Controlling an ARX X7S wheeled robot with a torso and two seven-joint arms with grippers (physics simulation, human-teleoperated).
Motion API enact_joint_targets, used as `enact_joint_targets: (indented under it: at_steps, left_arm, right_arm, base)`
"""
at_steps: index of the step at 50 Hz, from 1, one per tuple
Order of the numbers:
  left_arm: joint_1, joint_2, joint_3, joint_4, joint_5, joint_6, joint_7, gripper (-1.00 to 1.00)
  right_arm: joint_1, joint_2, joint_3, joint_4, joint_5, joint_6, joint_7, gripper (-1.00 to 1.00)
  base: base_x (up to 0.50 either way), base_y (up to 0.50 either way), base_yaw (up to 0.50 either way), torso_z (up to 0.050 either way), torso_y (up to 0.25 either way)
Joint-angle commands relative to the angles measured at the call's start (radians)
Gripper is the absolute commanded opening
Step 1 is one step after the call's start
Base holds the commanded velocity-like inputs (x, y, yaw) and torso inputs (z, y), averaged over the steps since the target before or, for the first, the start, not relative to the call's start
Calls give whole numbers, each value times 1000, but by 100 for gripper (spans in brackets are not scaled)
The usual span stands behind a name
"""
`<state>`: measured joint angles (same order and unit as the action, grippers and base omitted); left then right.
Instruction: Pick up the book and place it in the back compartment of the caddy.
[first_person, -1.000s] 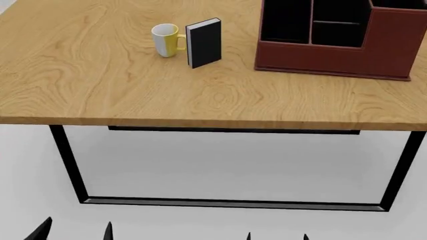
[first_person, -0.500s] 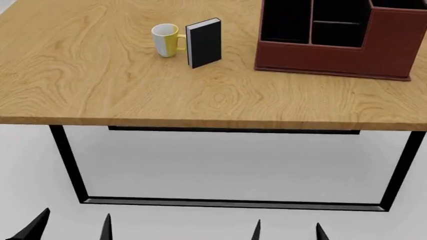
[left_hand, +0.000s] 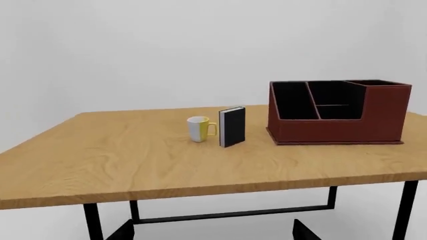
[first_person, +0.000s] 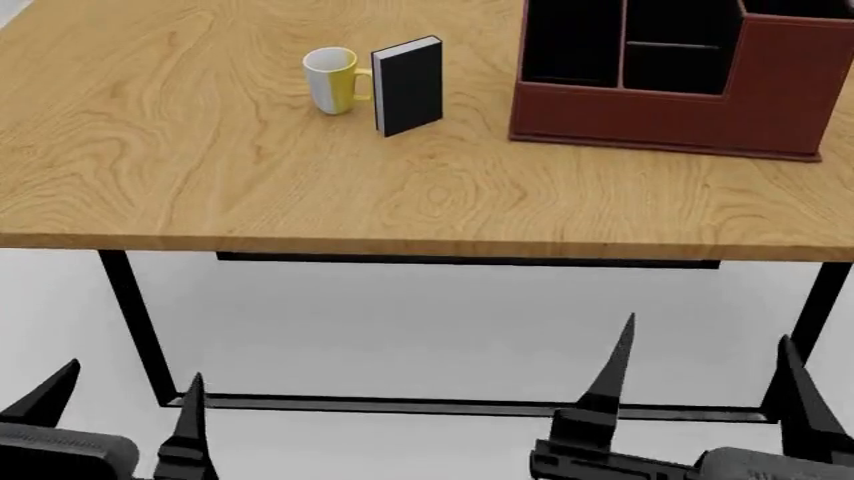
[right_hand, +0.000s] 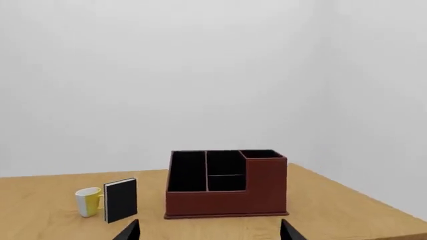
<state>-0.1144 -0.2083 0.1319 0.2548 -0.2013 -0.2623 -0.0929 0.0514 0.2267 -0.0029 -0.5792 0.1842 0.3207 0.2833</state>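
Note:
The black book (first_person: 408, 85) stands upright on the wooden table (first_person: 267, 190), next to a white-and-yellow mug (first_person: 334, 80). It also shows in the left wrist view (left_hand: 232, 126) and the right wrist view (right_hand: 121, 199). The reddish-brown caddy (first_person: 667, 110) stands at the far right of the table, with its back compartment (first_person: 674, 28) behind the low cross divider. My left gripper (first_person: 120, 410) is open and empty, low in front of the table's near edge. My right gripper (first_person: 705, 375) is open and empty, also below the near edge at the right.
The table has a black metal frame (first_person: 140, 330) with a floor bar (first_person: 467, 405) under the near edge. The mug touches or nearly touches the book's left side. The caddy also shows in the left wrist view (left_hand: 337, 122) and the right wrist view (right_hand: 227, 192).
Both grippers have risen into the head view from its bottom edge, the right one much further than the left. The book, mug and caddy have not moved.

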Motion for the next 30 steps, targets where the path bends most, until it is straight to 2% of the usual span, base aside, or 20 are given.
enact_joint_targets:
  at_steps: [1, 13, 24, 30]
  left_arm:
    - [-36, -29, -22, 70, -43, -75, 3, 100]
    - [-114, -56, -34, 109, -67, -163, -6, 100]
    - [-194, -77, -35, 121, -83, -233, -8, 100]
    - [-236, -83, -47, 142, -125, -300, -1, 100]
  right_arm:
    - [81, 58, 65, -178, 38, 158, 40, 100]
    - [245, 125, 147, -315, 115, 377, 69, 100]
    - [434, 186, 292, -458, 286, 642, 102, 100]
    - [548, 394, 340, -467, 672, 672, 372, 100]
  base:
    - [0, 0, 0, 0, 0]
    - [0, 0, 0, 0, 0]
    - [0, 0, 0, 0, 0]
    - [0, 0, 0, 0, 0]
